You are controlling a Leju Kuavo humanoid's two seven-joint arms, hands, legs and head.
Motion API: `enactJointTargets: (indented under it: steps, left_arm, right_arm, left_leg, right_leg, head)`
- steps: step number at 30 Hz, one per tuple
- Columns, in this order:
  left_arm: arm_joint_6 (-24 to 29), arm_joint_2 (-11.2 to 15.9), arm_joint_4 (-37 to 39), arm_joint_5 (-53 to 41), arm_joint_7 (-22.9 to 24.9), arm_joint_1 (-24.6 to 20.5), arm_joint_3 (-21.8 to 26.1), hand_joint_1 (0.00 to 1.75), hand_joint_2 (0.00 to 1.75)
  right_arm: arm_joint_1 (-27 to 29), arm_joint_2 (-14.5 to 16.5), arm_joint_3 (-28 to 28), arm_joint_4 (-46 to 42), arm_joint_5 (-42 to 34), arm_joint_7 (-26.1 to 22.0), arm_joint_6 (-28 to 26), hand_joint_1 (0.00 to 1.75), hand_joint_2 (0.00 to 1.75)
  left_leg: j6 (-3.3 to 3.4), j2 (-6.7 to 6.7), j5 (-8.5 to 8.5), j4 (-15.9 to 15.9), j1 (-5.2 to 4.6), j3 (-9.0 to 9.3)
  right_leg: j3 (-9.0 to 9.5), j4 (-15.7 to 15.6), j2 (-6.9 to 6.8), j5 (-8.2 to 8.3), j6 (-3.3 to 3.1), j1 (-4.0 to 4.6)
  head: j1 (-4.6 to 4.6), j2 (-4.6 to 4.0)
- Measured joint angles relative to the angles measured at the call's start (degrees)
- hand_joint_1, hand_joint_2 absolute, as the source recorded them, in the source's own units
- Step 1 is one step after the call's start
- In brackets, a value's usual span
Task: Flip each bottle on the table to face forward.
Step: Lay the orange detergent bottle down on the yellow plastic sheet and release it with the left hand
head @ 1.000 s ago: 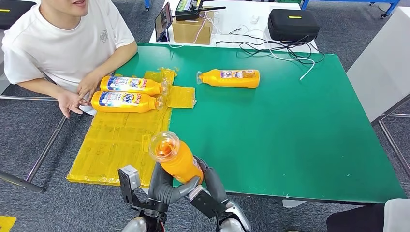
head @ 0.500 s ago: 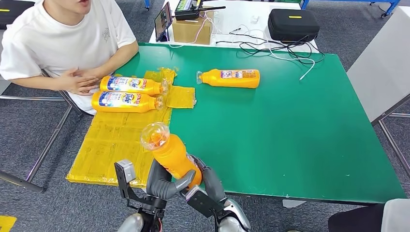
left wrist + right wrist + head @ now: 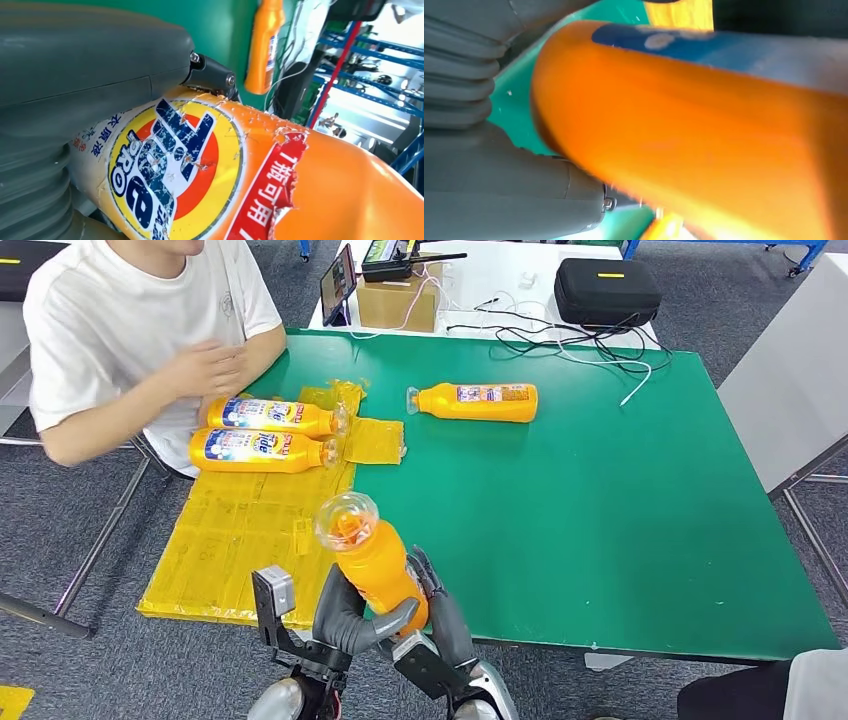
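Note:
An orange bottle (image 3: 375, 560) with a clear cap is held up off the table near its front edge, cap pointing up toward the camera. My left hand (image 3: 345, 618) grips its lower body while my right hand (image 3: 440, 615) lets go of it. Its printed label (image 3: 170, 165) shows in the left wrist view; the right wrist view shows the bottle's orange side (image 3: 684, 130). Two more bottles (image 3: 262, 451) (image 3: 272, 415) lie label-up on the yellow sheet (image 3: 245, 530). Another bottle (image 3: 478, 401) lies on the green table (image 3: 600, 500) farther back.
A person (image 3: 140, 320) in a white shirt sits at the table's far left, one hand raised above the two lying bottles. Behind the green table stand a cardboard box (image 3: 398, 302), a black case (image 3: 606, 290) and loose cables (image 3: 560, 340).
The held bottle swung left, then back right and slightly up, with both hands following. The person lifted a hand from the table edge to chest height.

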Motion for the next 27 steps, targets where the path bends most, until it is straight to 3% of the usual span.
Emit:
enactJointTargets:
  steps: [7,11,18,24,27]
  left_arm:
    - [6.13,0.10,-0.54,-8.74,-2.83,-0.75,0.19,1.75,1.75]
    - [8.11,0.15,-1.71,-13.25,-4.40,-0.61,2.12,1.75,1.75]
    - [9.23,0.20,-3.29,-18.72,-3.16,-0.59,5.95,1.75,1.75]
    - [22.52,0.57,2.71,-39.86,-0.87,-4.29,9.92,1.75,1.75]
    - [25.91,0.78,8.19,-54.03,1.10,-6.97,13.04,1.75,1.75]
  right_arm:
    - [2.09,-0.10,-4.37,-4.79,-2.72,-2.27,-4.93,0.00,0.00]
    - [2.62,-0.28,-7.29,-6.38,-3.33,-2.25,-5.21,0.00,0.00]
    - [2.92,-0.31,-10.93,-6.57,-3.67,-2.88,-3.73,0.00,0.00]
    - [3.64,-0.11,-12.12,-7.74,-1.76,-4.21,-4.63,0.00,0.00]
    - [3.79,-0.05,-12.72,-8.68,-0.99,-4.22,-4.88,0.00,0.00]
  left_leg:
    - [0.00,0.00,0.00,0.00,0.00,0.00]
    - [0.00,-0.02,0.00,0.00,0.00,0.00]
    - [0.00,-0.01,0.00,0.00,0.00,0.00]
    - [0.00,-0.02,0.02,0.00,0.01,0.01]
    - [0.00,-0.01,0.04,0.00,0.01,0.02]
  right_leg:
    - [0.01,0.00,0.00,0.00,0.00,0.00]
    - [0.03,0.00,0.00,0.00,0.00,0.00]
    - [0.02,0.00,0.00,0.00,0.00,0.00]
    - [0.03,0.01,-0.01,0.01,0.00,0.00]
    - [0.05,0.02,0.00,0.01,0.00,0.00]
  head:
    - [0.00,0.00]
    - [0.00,0.00]
    - [0.00,0.00]
    - [0.01,-0.01]
    - [0.01,-0.01]
